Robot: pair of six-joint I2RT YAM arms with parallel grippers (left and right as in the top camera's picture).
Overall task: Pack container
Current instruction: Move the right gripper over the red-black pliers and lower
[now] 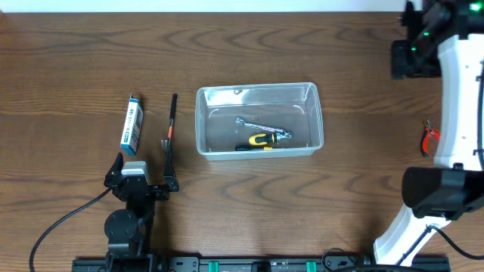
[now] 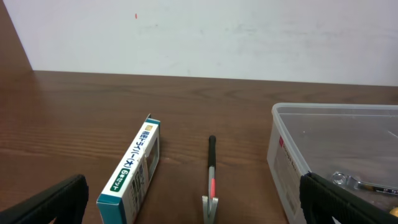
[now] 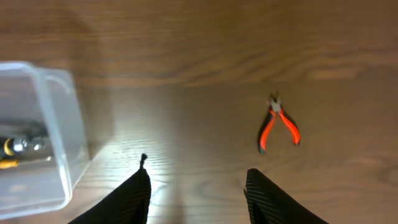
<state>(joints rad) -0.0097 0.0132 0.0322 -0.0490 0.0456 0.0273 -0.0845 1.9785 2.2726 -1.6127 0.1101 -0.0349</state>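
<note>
The right hand [image 3: 198, 177], fingers apart and empty, hovers with the red pliers [image 3: 278, 126] at its 1 o'clock; it is best to centre over their handles and straddle them before descending. The container [image 1: 257, 88] sits in the middle of the table [image 1: 340, 60], at the pliers' 9 o'clock, and the left hand [image 1: 142, 174] is wide open and empty.

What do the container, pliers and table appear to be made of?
Container: clear, glossy plastic; the tools inside show through its walls.
Pliers: dark, metal-looking nose; orange-red handle grips, probably rubber or plastic.
Table: brown wood grain with a slight sheen; solid wood or laminate, cannot tell.
</note>
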